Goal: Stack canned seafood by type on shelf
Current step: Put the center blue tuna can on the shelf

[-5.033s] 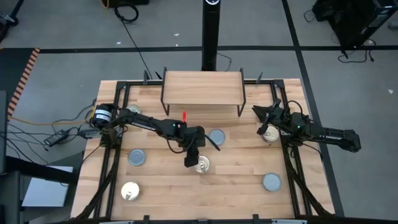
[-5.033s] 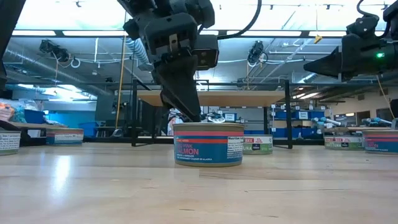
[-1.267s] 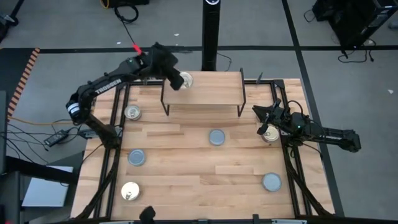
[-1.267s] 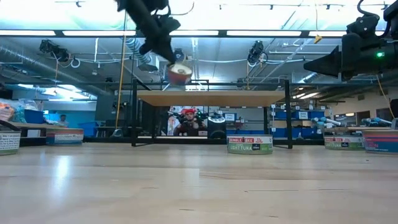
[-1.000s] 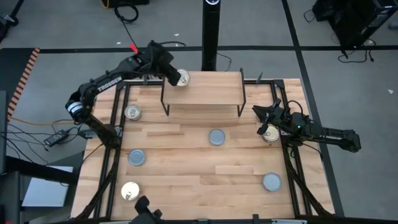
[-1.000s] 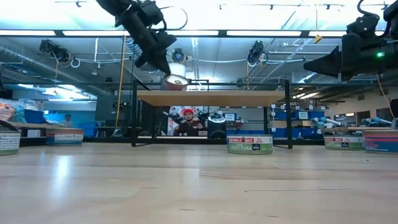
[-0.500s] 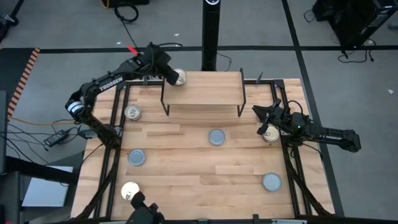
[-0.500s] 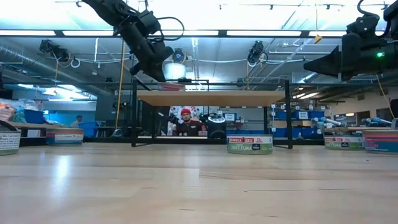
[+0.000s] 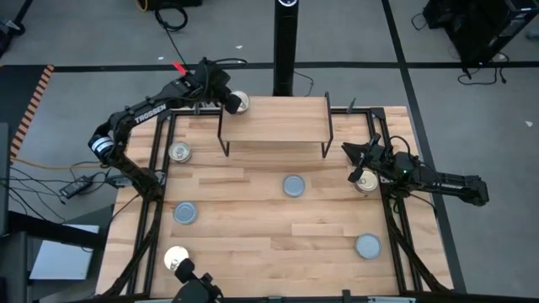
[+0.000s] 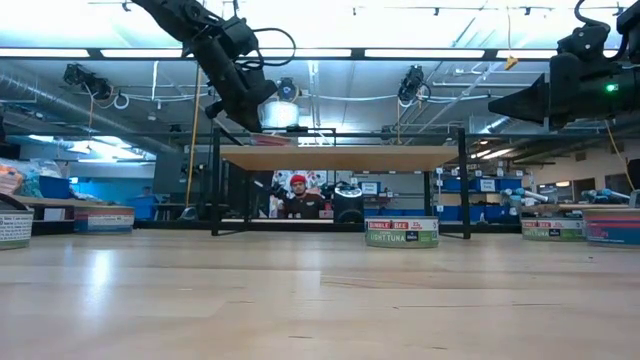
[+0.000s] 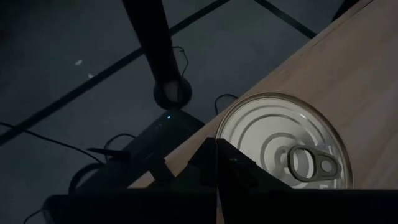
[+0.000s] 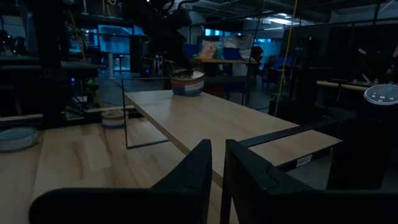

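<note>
The round gold-lidded pull-tab tin is seated on the far-left corner of the light-wood shelf — just beside the left claw, which is shut. The right claw is parked over the desk's right edge — nearly closed, empty.

- High view: we note even, bright overhead light and soft, short shadows.
- Low view: ceiling strip lights blown out; pale sheen on the near counter, which reads soft.
- Wrist views: dim; we note glare on the tin lid.
</note>
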Robot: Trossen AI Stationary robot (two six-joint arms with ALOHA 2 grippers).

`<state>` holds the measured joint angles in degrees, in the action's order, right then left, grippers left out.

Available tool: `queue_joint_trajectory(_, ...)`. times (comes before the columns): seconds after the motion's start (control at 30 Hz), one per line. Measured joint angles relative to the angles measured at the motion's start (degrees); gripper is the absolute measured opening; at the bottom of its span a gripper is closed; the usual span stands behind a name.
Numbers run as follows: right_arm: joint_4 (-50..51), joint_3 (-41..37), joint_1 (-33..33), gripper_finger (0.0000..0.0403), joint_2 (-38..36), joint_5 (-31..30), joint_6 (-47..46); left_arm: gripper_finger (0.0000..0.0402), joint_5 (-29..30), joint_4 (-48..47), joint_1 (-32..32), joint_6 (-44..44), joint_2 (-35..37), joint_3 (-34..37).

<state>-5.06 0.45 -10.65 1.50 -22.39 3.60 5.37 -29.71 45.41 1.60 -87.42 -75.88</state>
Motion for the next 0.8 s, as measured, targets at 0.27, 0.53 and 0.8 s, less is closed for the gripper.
queue_joint_trajectory(0.27, 0.01, 0.00, 0.01, 0.0062, -0.01, 0.00, -0.01, 0.0028, 0.00, 0.11, -0.34, -1.31, 0.00, 0.00)
queue_joint_trajectory(0.53, 0.02, 0.00, 0.02, 0.0062, 0.00, 0.00, 0.00, 0.0066, 0.02, 0.74, -0.82, -2.01, 0.00, 0.00)
queue_joint_trajectory(0.8, 0.02, 0.00, 0.02, 0.0062, -0.02, -0.02, 0.00, 0.0029, -2.16, 5.27, -4.77, -6.85, 0.57, -0.02)
